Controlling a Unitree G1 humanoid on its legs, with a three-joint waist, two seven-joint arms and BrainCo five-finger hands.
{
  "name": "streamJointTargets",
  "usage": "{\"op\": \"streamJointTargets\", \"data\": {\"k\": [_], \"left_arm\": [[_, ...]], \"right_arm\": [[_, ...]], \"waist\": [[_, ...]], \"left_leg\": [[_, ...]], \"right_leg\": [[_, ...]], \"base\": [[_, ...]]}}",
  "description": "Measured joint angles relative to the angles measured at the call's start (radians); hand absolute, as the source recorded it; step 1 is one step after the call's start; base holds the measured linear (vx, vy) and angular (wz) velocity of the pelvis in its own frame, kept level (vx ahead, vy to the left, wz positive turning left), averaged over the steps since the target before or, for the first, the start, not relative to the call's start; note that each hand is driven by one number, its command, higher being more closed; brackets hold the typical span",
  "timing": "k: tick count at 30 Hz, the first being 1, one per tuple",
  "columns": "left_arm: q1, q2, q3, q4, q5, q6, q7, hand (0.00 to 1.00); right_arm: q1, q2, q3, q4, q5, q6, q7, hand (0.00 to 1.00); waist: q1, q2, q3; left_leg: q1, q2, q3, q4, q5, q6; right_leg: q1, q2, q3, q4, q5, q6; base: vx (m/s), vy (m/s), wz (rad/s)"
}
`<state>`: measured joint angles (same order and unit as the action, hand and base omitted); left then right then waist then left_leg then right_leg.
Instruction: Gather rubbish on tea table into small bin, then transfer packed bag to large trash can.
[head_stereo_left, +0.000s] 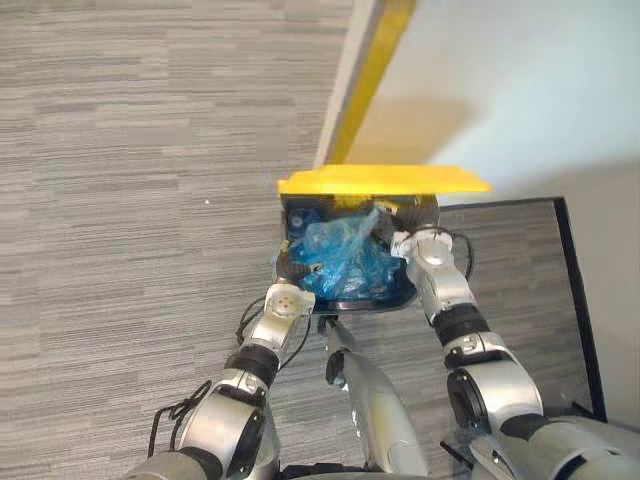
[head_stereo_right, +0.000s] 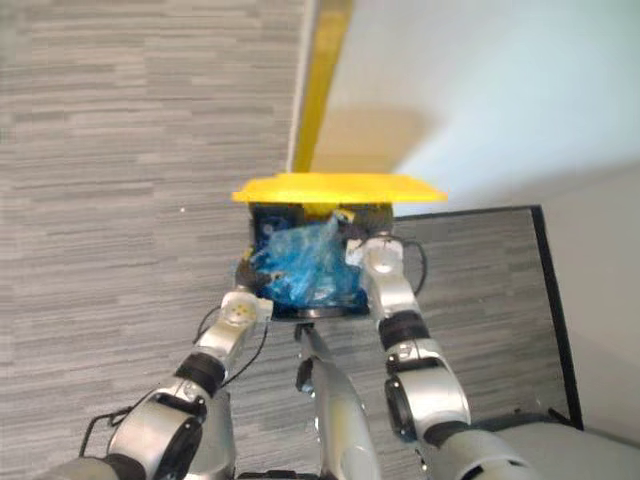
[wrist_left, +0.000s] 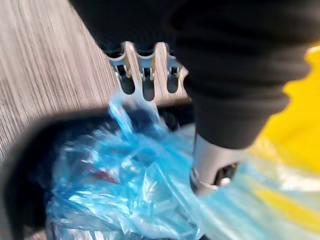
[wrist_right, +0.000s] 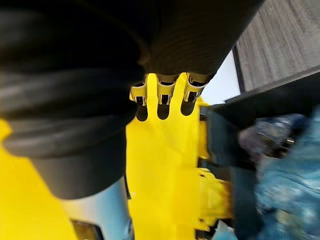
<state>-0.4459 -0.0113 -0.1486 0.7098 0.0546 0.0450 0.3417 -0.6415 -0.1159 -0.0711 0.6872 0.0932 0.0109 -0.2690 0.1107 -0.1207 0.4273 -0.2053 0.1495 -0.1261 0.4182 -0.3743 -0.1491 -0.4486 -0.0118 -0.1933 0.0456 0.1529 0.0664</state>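
Where the two arms reach forward over the grey striped carpet (head_stereo_left: 120, 200), each hand sits at one side of the open large trash can (head_stereo_left: 350, 304). The left hand (wrist_left: 220, 60) is at the can's left rim, right against the blue plastic bag (head_stereo_left: 345, 260). Its fingers run down behind the crumpled film and its thumb lies along the bag's top, but the hand is open and does not grip the bag. The right hand (wrist_right: 100, 75) is at the can's right rim, close up to the yellow lid (head_stereo_left: 380, 182). This hand is open too.

The bag lies bunched inside the black can, between the two hands, and something dark shows through the film. Just beyond it the lid stands raised on the can's far edge, jutting out past both sides.

To the right of the can lies more of the grey carpet, edged by the wall's dark skirting (head_stereo_left: 520, 270), under the right arm. Behind the lid a yellow strip (head_stereo_left: 372, 80) runs away along the edge of a white wall (head_stereo_left: 520, 80).
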Motion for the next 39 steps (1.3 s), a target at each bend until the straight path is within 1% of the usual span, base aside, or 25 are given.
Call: {"op": "streamJointTargets", "data": {"k": [4, 5, 7, 8, 9, 10, 13, 15, 16, 17, 18, 19, 20, 21, 22, 23, 24, 25, 26, 27, 28, 29, 30, 32, 39], "left_arm": [[0.120, 0.017, 0.006, -0.050, -0.021, -0.004, -0.029, 0.00], [0.157, 0.021, 0.008, -0.065, -0.023, -0.008, -0.042, 0.00], [0.252, 0.021, 0.038, -0.101, -0.043, -0.015, -0.065, 0.00], [0.294, 0.022, 0.059, -0.103, -0.053, -0.018, -0.071, 0.00], [0.314, 0.022, 0.074, -0.103, -0.057, -0.018, -0.073, 0.00], [0.360, 0.021, 0.122, -0.102, -0.063, -0.018, -0.088, 0.00], [0.429, 0.019, 0.209, -0.075, -0.099, -0.017, -0.093, 0.00], [0.449, 0.019, 0.238, -0.034, -0.108, -0.012, -0.093, 0.00], [0.459, 0.019, 0.255, -0.010, -0.121, -0.005, -0.092, 0.00], [0.463, 0.014, 0.278, -0.001, -0.124, 0.001, -0.091, 0.00], [0.464, 0.011, 0.289, 0.000, -0.124, 0.001, -0.091, 0.00], [0.464, 0.007, 0.317, 0.019, -0.119, 0.003, -0.088, 0.00], [0.466, 0.007, 0.322, 0.037, -0.115, 0.007, -0.088, 0.00], [0.473, 0.007, 0.321, 0.050, -0.114, 0.010, -0.088, 0.00], [0.483, 0.003, 0.321, 0.071, -0.097, 0.014, -0.088, 0.00], [0.478, 0.001, 0.323, 0.077, -0.085, 0.015, -0.089, 0.00], [0.458, -0.005, 0.331, 0.108, -0.074, 0.018, -0.090, 0.00], [0.452, -0.014, 0.332, 0.119, -0.074, 0.022, -0.092, 0.00], [0.446, -0.045, 0.349, 0.138, -0.074, 0.026, -0.091, 0.00], [0.440, -0.049, 0.352, 0.143, -0.074, 0.026, -0.092, 0.00], [0.432, -0.046, 0.355, 0.159, -0.075, 0.029, -0.092, 0.00], [0.432, -0.047, 0.355, 0.173, -0.075, 0.029, -0.093, 0.00], [0.429, -0.046, 0.360, 0.184, -0.075, 0.026, -0.092, 0.00], [0.433, -0.048, 0.363, 0.190, -0.076, 0.027, -0.092, 0.00], [0.461, -0.039, 0.400, 0.235, -0.076, 0.026, -0.091, 0.00]], "right_arm": [[0.086, 0.018, -0.009, -0.002, -0.019, 0.010, 0.021, 0.00], [0.117, 0.028, -0.013, -0.006, -0.028, 0.010, 0.025, 0.00], [0.199, 0.050, -0.022, -0.013, -0.055, 0.015, 0.034, 0.00], [0.242, 0.062, -0.023, -0.024, -0.057, 0.017, 0.037, 0.00], [0.262, 0.068, -0.024, -0.033, -0.057, 0.018, 0.039, 0.00], [0.311, 0.083, -0.022, -0.057, -0.069, 0.017, 0.049, 0.00], [0.419, 0.100, -0.022, -0.116, -0.103, 0.016, 0.063, 0.00], [0.499, 0.108, -0.025, -0.148, -0.134, 0.015, 0.070, 0.00], [0.570, 0.117, -0.026, -0.170, -0.139, 0.015, 0.074, 0.00], [0.631, 0.125, -0.026, -0.168, -0.150, 0.016, 0.076, 0.00], [0.646, 0.128, -0.026, -0.165, -0.159, 0.017, 0.078, 0.00], [0.699, 0.148, -0.034, -0.150, -0.188, 0.017, 0.077, 0.00], [0.736, 0.164, -0.052, -0.133, -0.214, 0.017, 0.076, 0.00], [0.761, 0.172, -0.067, -0.101, -0.218, 0.017, 0.076, 0.00], [0.786, 0.171, -0.100, -0.018, -0.234, 0.020, 0.074, 0.00], [0.794, 0.180, -0.128, 0.033, -0.248, 0.020, 0.071, 0.00], [0.789, 0.176, -0.164, 0.081, -0.247, 0.019, 0.068, 0.00], [0.785, 0.170, -0.178, 0.100, -0.243, 0.020, 0.064, 0.00], [0.758, 0.154, -0.201, 0.136, -0.216, 0.021, 0.061, 0.00], [0.758, 0.154, -0.208, 0.136, -0.205, 0.021, 0.060, 0.00], [0.747, 0.153, -0.218, 0.151, -0.196, 0.021, 0.061, 0.00], [0.742, 0.150, -0.221, 0.164, -0.186, 0.026, 0.061, 0.00], [0.741, 0.149, -0.222, 0.175, -0.174, 0.028, 0.061, 0.00], [0.727, 0.145, -0.222, 0.203, -0.169, 0.031, 0.062, 0.00], [0.718, 0.128, -0.244, 0.255, -0.160, 0.032, 0.062, 0.00]], "waist": [[0.005, 0.023, -0.015], [0.006, 0.029, -0.031], [0.009, 0.052, -0.058], [0.011, 0.057, -0.080], [0.011, 0.058, -0.089], [0.011, 0.058, -0.095], [0.015, 0.053, -0.106], [0.010, 0.051, -0.116], [-0.002, 0.045, -0.126], [-0.004, 0.047, -0.140], [-0.003, 0.048, -0.145], [-0.014, 0.048, -0.151], [-0.027, 0.033, -0.163], [-0.030, 0.032, -0.181], [-0.033, 0.014, -0.221], [-0.036, -0.013, -0.238], [-0.031, 0.002, -0.249], [-0.027, 0.018, -0.259], [-0.027, 0.064, -0.278], [-0.034, 0.064, -0.282], [-0.045, 0.063, -0.278], [-0.052, 0.074, -0.288], [-0.052, 0.083, -0.294], [-0.053, 0.091, -0.304], [-0.054, 0.100, -0.336]], "left_leg": [[0.039, -0.016, -0.003, -0.020, 0.009, 0.015], [0.047, -0.019, -0.003, -0.027, 0.010, 0.016], [0.081, -0.021, 0.002, -0.032, 0.012, 0.015], [0.090, -0.024, 0.007, -0.034, 0.010, 0.018], [0.094, -0.026, 0.008, -0.034, 0.010, 0.019], [0.121, -0.033, 0.013, -0.036, 0.009, 0.021], [0.176, -0.050, 0.055, -0.036, 0.001, 0.043], [0.191, -0.066, 0.063, -0.026, -0.001, 0.046], [0.193, -0.078, 0.063, -0.016, 0.002, 0.051], [0.192, -0.064, 0.069, -0.024, 0.018, 0.056], [0.194, -0.049, 0.084, -0.039, 0.027, 0.049], [0.213, -0.036, 0.093, -0.085, 0.063, 0.041], [0.231, -0.033, 0.091, -0.116, 0.081, 0.035], [0.242, -0.028, 0.094, -0.134, 0.088, 0.026], [0.242, -0.019, 0.103, -0.135, 0.091, 0.019], [0.242, -0.022, 0.121, -0.127, 0.092, 0.011], [0.235, -0.006, 0.161, -0.134, 0.098, 0.004], [0.231, 0.009, 0.189, -0.144, 0.103, 0.012], [0.225, 0.057, 0.241, -0.190, 0.127, 0.048], [0.236, 0.049, 0.270, -0.204, 0.142, 0.030], [0.262, 0.038, 0.285, -0.216, 0.148, 0.019], [0.283, 0.037, 0.301, -0.234, 0.156, 0.025], [0.285, 0.038, 0.304, -0.237, 0.156, 0.025], [0.278, 0.034, 0.301, -0.250, 0.156, 0.029], [0.281, -0.005, 0.292, -0.314, 0.193, 0.045]], "right_leg": [[0.034, -0.018, -0.002, 0.001, -0.007, 0.010], [0.038, -0.021, -0.002, 0.003, -0.011, 0.014], [0.068, -0.023, 0.001, 0.005, -0.015, 0.017], [0.070, -0.025, 0.005, 0.013, -0.019, 0.015], [0.070, -0.027, 0.006, 0.018, -0.022, 0.013], [0.085, -0.032, 0.013, 0.033, -0.029, 0.013], [0.102, -0.046, 0.049, 0.079, -0.043, 0.018], [0.102, -0.061, 0.059, 0.108, -0.059, 0.039], [0.102, -0.078, 0.054, 0.123, -0.076, 0.065], [0.101, -0.084, 0.034, 0.130, -0.131, 0.120], [0.086, -0.082, 0.024, 0.167, -0.146, 0.114], [0.028, -0.105, 0.023, 0.434, -0.178, 0.001], [0.030, -0.119, 0.026, 0.583, -0.218, -0.026], [0.039, -0.126, 0.034, 0.666, -0.249, -0.029], [0.095, -0.147, 0.044, 0.726, -0.321, -0.024], [0.126, -0.148, 0.044, 0.662, -0.365, -0.014], [0.166, -0.105, 0.036, 0.541, -0.379, -0.035], [0.181, -0.078, 0.040, 0.472, -0.371, -0.048], [0.194, -0.025, 0.052, 0.364, -0.316, -0.064], [0.186, -0.047, 0.039, 0.389, -0.329, -0.072], [0.187, -0.047, 0.052, 0.402, -0.335, -0.071], [0.198, -0.039, 0.065, 0.393, -0.329, -0.073], [0.202, -0.036, 0.067, 0.378, -0.322, -0.062], [0.204, -0.036, 0.067, 0.349, -0.305, -0.052], [0.248, -0.057, 0.066, 0.218, -0.217, -0.031]], "base": [[0.03, 0.070, 0.07], [0.04, 0.046, 0.02], [0.05, 0.066, -0.04], [0.03, 0.061, -0.07], [0.03, 0.075, -0.10], [0.00, 0.080, -0.15], [-0.07, 0.080, -0.24], [-0.12, 0.077, -0.13], [-0.14, 0.059, 0.00], [-0.14, 0.042, -0.04], [-0.14, -0.033, -0.09], [-0.08, -0.071, 0.03], [-0.07, -0.096, 0.08], [0.04, -0.142, 0.01], [0.06, -0.155, -0.21], [0.06, -0.180, -0.50], [-0.01, -0.098, -0.65], [-0.10, -0.129, -1.06], [-0.09, -0.095, -0.97], [-0.08, -0.064, -0.91], [-0.06, -0.043, -0.50], [-0.13, -0.039, -0.37], [-0.13, -0.057, -0.19], [-0.12, 0.006, 0.00], [-0.04, 0.084, 0.05]]}}
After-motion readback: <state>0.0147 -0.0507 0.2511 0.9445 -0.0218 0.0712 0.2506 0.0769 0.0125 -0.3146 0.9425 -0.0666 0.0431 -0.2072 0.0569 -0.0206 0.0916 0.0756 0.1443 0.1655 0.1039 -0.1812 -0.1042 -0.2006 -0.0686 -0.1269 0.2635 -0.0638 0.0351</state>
